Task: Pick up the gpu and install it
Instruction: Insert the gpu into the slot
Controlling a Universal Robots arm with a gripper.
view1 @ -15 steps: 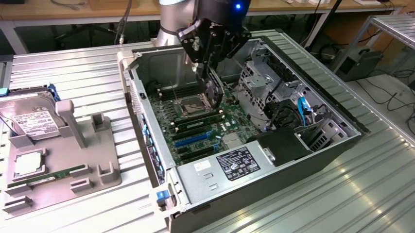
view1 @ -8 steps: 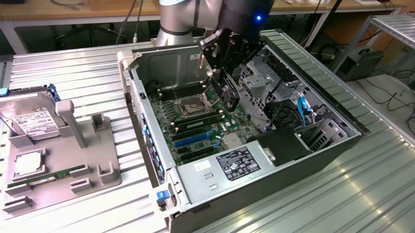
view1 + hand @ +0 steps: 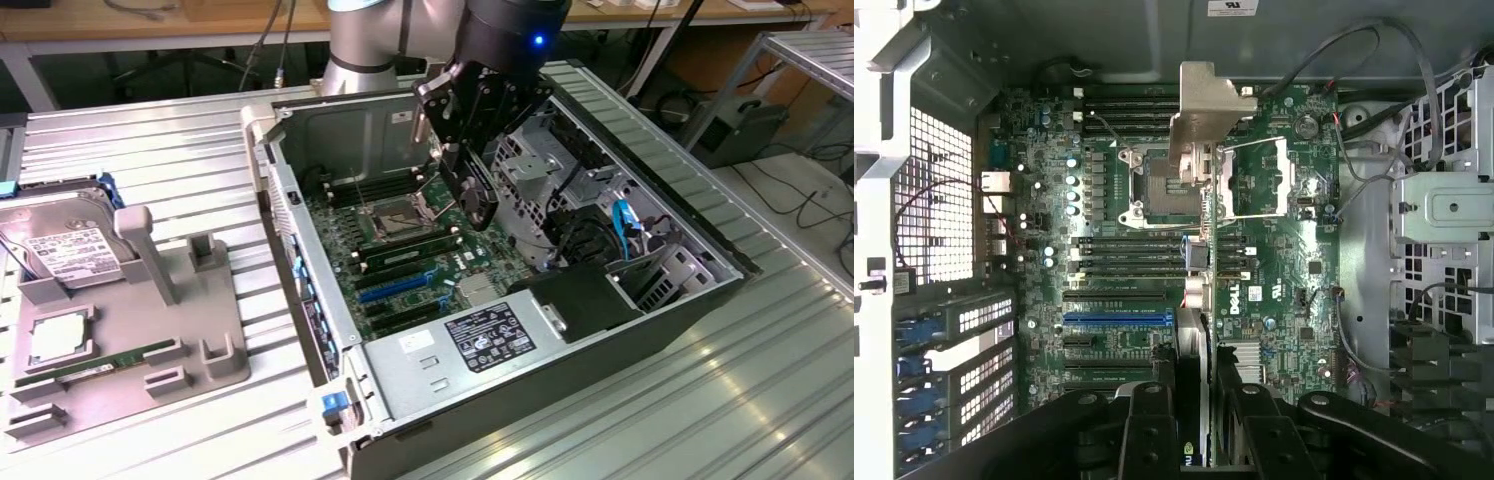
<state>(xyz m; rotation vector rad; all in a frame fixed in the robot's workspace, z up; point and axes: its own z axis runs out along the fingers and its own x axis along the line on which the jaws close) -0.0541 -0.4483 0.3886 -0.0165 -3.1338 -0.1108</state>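
Holding the gpu edge-down, my gripper sits in the upper centre of the exterior frame, jaws clamped on the card's upper end. The card hangs over the motherboard inside the open computer case, its lower end near the processor socket. I cannot tell whether it touches the board. Through the wrist camera I see the card end-on, its silver bracket farthest from the fingers. At the exterior frame's left edge, a hard drive stands on a grey fixture.
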